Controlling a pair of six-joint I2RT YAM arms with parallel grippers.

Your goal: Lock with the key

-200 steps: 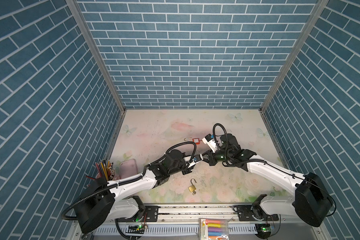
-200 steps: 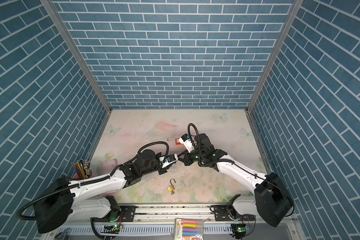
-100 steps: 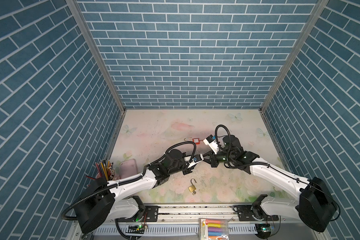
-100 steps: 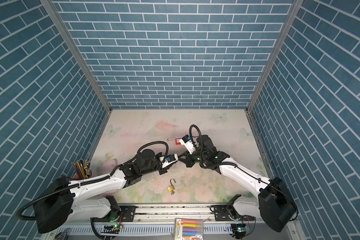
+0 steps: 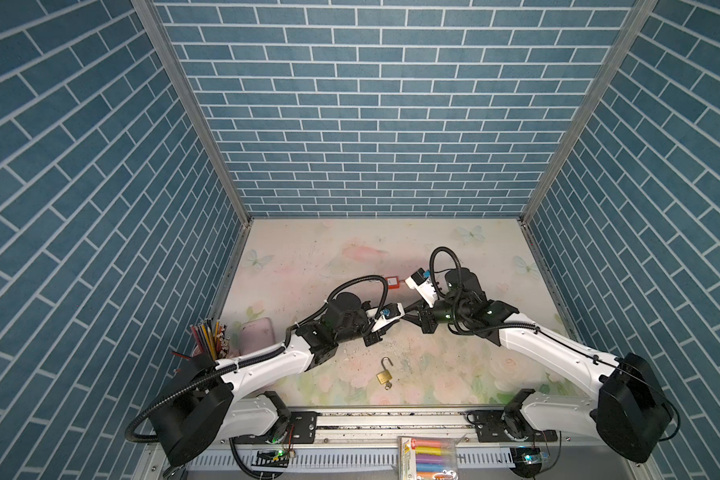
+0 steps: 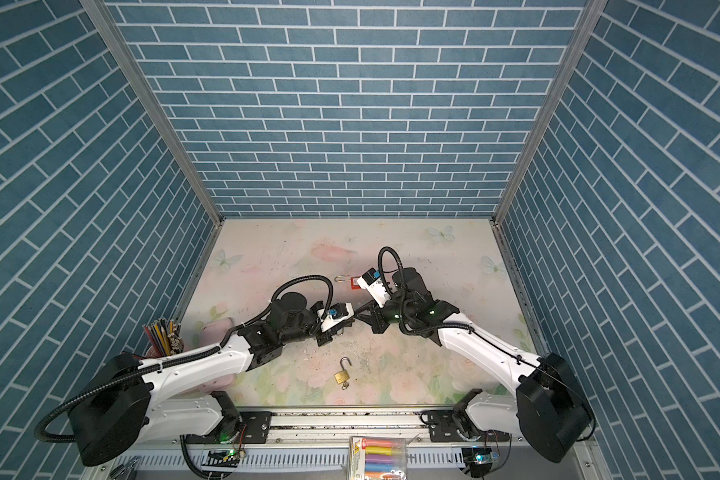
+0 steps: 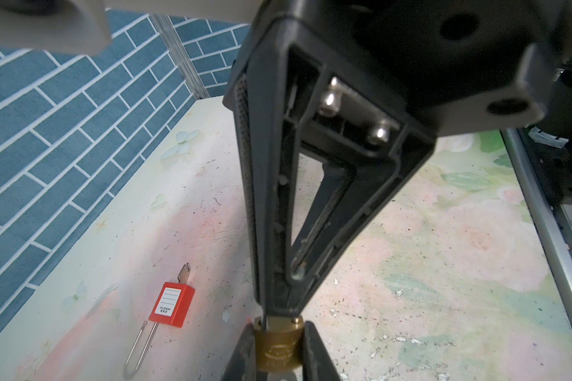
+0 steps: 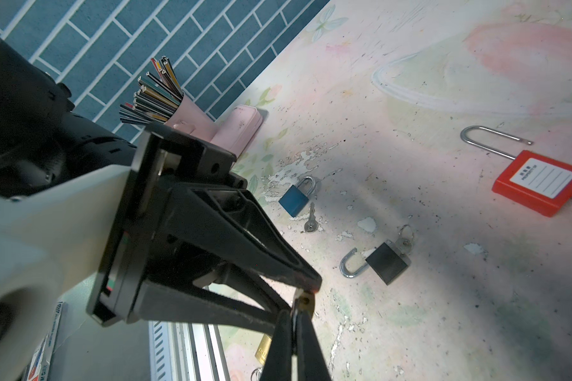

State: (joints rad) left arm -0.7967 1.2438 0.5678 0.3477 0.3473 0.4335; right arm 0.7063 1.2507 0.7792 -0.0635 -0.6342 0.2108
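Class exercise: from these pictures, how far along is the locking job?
Done: the left gripper is shut on a brass padlock. In hand: the shut right gripper has its tips at that padlock; whether a key sits between them is hidden. Left: turning the key and snapping the lock closed, which nothing here shows finished.

Brass padlock (image 7: pixel 279 349), red padlock (image 7: pixel 171 305), floral tabletop (image 7: pixel 443 264)

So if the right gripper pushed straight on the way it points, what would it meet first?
The brass padlock clamped in the left gripper. The right gripper, shut, points tip-first at its top end, seemingly touching it, though contact is hard to confirm.
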